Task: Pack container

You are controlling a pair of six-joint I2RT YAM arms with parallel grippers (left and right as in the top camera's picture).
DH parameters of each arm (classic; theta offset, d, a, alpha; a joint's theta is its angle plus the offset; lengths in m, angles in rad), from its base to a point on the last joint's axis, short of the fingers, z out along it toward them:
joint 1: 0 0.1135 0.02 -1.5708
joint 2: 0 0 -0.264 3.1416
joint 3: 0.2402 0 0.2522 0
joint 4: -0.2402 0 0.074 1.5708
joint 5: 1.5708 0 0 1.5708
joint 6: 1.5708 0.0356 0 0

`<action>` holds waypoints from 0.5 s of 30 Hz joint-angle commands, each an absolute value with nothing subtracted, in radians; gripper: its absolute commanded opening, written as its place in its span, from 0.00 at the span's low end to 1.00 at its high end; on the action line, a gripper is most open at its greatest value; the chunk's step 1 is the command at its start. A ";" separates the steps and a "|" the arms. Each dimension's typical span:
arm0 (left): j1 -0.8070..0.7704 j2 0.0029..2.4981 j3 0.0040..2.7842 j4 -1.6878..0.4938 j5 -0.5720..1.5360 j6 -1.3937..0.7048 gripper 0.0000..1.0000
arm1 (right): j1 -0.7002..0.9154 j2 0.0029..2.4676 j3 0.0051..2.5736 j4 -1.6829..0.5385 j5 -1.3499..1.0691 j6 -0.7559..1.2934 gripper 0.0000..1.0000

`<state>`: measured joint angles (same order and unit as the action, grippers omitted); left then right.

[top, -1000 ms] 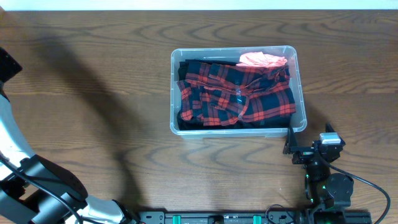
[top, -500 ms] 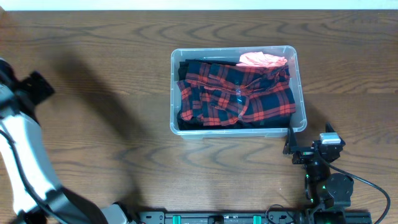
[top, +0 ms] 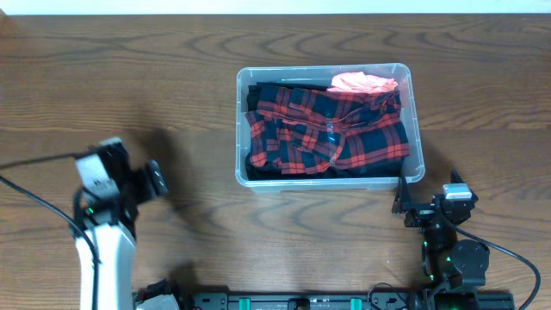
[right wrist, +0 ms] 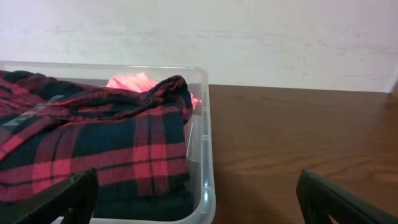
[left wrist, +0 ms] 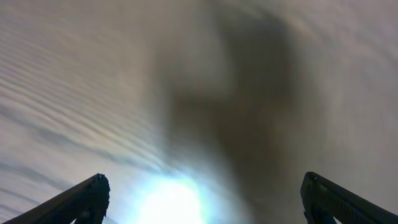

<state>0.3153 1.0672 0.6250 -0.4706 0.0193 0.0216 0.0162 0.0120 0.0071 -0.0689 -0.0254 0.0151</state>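
The clear container stands at the table's centre right, filled with a red-and-black plaid cloth and a pink cloth at its far right corner. My right gripper rests open just in front of the container's near right corner. In the right wrist view the container's rim, the plaid cloth and the pink cloth lie ahead of the right gripper, with nothing between its fingers. My left gripper hovers over the table at front left, well apart from the container. In the blurred left wrist view the left gripper is open and empty.
Dark wood table all around the container. A white wall stands behind the table's far edge. The left wrist view shows only blurred tabletop with a bright glare.
My left arm has swung from the far left edge down and rightward to the table's front left. The right arm and the container have not moved.
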 commanded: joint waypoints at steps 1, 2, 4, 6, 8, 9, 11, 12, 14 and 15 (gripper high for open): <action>0.288 0.994 0.545 -0.470 0.010 0.009 0.98 | 0.026 0.005 0.006 -0.073 -0.015 0.029 0.99; 0.283 0.971 0.514 -0.470 0.010 0.009 0.98 | 0.026 0.005 0.005 -0.073 -0.015 0.029 0.99; 0.282 0.937 0.469 -0.470 0.010 0.009 0.98 | 0.026 0.005 0.005 -0.073 -0.015 0.029 0.99; 0.282 0.905 0.424 -0.469 0.010 0.009 0.98 | 0.026 0.005 0.006 -0.073 -0.015 0.029 0.99; 0.282 0.874 0.378 -0.470 0.010 0.009 0.98 | 0.026 0.005 0.005 -0.073 -0.015 0.029 0.99; 0.282 0.859 0.355 -0.470 0.010 0.009 0.98 | 0.026 0.005 0.006 -0.073 -0.015 0.029 0.99; 0.282 0.836 0.314 -0.470 0.010 0.009 0.98 | 0.026 0.005 0.006 -0.073 -0.015 0.029 0.99; 0.282 0.827 0.297 -0.470 0.010 0.009 0.98 | 0.026 0.005 0.005 -0.073 -0.015 0.029 0.99; 0.282 0.814 0.262 -0.470 0.010 0.009 0.98 | 0.026 0.005 0.006 -0.073 -0.015 0.029 0.99; 0.282 0.811 0.249 -0.469 0.010 0.009 0.98 | 0.026 0.005 0.006 -0.073 -0.015 0.029 0.99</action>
